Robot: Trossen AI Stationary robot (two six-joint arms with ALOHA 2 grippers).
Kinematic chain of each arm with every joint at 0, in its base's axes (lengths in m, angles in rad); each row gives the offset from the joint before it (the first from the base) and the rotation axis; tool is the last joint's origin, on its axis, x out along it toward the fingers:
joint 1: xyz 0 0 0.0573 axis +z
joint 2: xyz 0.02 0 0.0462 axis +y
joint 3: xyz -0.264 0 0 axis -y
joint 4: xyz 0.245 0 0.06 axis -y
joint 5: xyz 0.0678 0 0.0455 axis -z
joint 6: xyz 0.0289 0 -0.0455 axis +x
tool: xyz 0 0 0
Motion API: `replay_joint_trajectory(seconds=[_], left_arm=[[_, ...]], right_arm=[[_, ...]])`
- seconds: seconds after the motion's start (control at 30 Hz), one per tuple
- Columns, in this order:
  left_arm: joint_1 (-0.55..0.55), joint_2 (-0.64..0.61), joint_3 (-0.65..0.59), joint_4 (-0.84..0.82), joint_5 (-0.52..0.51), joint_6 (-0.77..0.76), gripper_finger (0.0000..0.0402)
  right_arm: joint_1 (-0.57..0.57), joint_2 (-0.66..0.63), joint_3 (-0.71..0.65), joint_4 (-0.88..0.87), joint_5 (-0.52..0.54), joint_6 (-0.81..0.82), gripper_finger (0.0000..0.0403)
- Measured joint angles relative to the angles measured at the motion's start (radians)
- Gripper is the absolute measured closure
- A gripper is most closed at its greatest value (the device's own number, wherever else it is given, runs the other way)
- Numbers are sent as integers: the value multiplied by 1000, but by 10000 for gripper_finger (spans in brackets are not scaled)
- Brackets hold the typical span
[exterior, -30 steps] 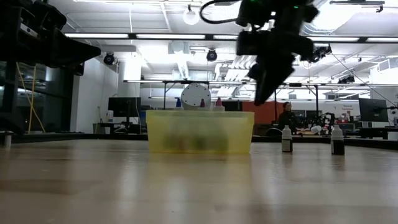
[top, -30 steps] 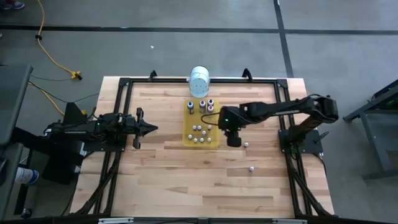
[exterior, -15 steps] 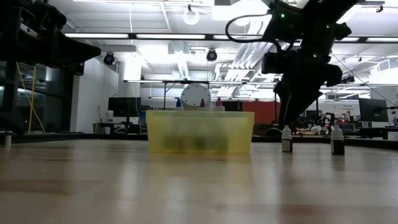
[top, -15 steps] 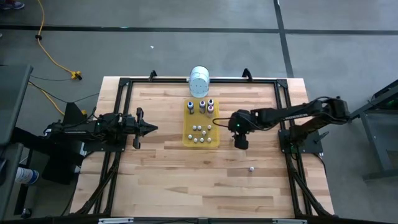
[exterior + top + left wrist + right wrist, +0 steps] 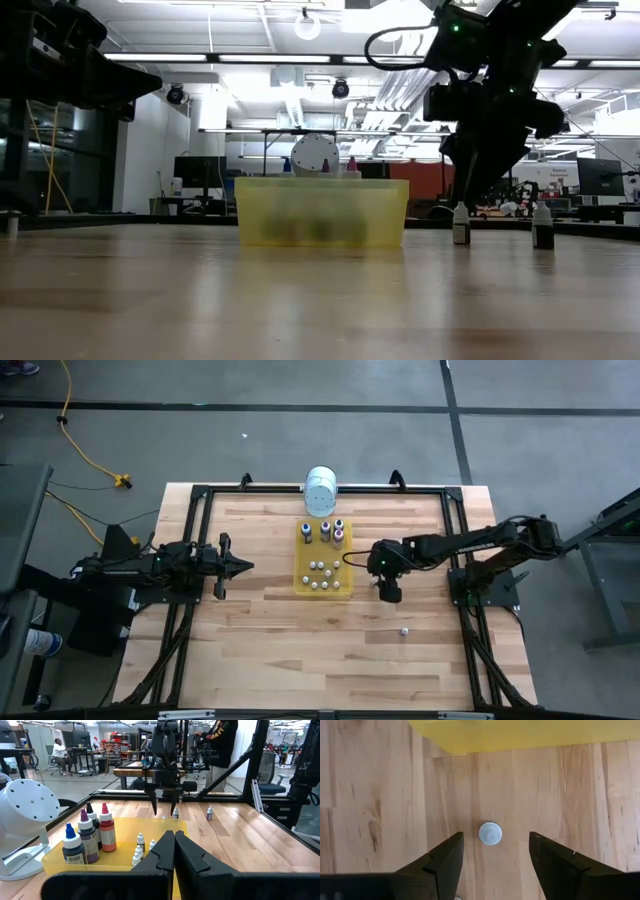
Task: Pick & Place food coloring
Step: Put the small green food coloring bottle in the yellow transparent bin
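Food coloring is scattered in two places on the pale wooden tabletop (image 5: 270, 640). Nearest the front edge, one tiny dark bottle with a whitish cap (image 5: 403, 630) stands alone on the bare wood toward the right edge. A second small white-capped bottle (image 5: 490, 833) stands upright just beside the right side of the yellow rectangular plastic tray (image 5: 301, 582). The right hand (image 5: 389, 593) hangs directly over this bottle with its dark fingers (image 5: 445, 862) spread wide, one on each side of the cap and touching neither it nor the wood; in the low view its tips hover just above the bottle (image 5: 460, 222), with the lone bottle (image 5: 542, 225) to one side.

The tray lies near the middle of the tabletop, a little toward the rear edge. Its front half holds a cluster of tiny white-capped bottles (image 5: 322, 570), all upright. Its rear half holds four taller bottles with dark blue, purple and reddish bodies (image 5: 89, 840) standing close together.

The left hand (image 5: 243, 567) waits over the left part of the tabletop, well apart from the tray, its fingers pressed together.

Beyond the rear edge sits a large white cylindrical container (image 5: 321, 490) with small holes in its face.
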Motion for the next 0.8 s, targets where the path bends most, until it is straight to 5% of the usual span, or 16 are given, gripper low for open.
replay_joint_trajectory(seconds=[0.8], left_arm=[[0, 0, 0, 0, 0, 0, 401]], right_arm=[[32, 31, -46, 84, 1, -31, 192]])
